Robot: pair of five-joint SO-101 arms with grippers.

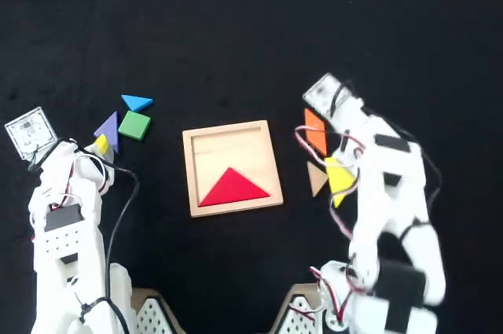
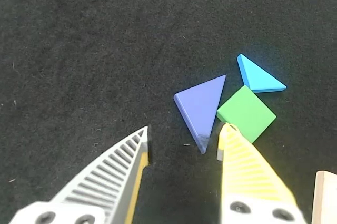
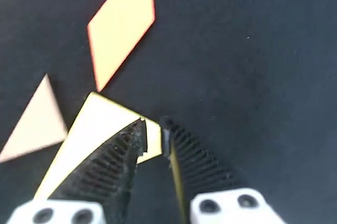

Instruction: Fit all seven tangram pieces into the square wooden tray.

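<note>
The right end effector (image 3: 152,132) is shut and empty just above a corner of the yellow triangle (image 3: 97,121) beside the wooden tray (image 1: 189,173), likely to carry it in alongside the seated red triangle (image 1: 232,188), while the left end effector (image 2: 185,132) is hovering spread wide at the purple triangle (image 2: 200,107), seemingly lining up a grab.

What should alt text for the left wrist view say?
The open left gripper hangs over black cloth near a purple triangle, a green square and a blue triangle. A corner of the wooden tray shows at the edge.

yellow triangle (image 1: 339,179): partly under arm | tray (image 2: 327,201): cut by edge
</note>
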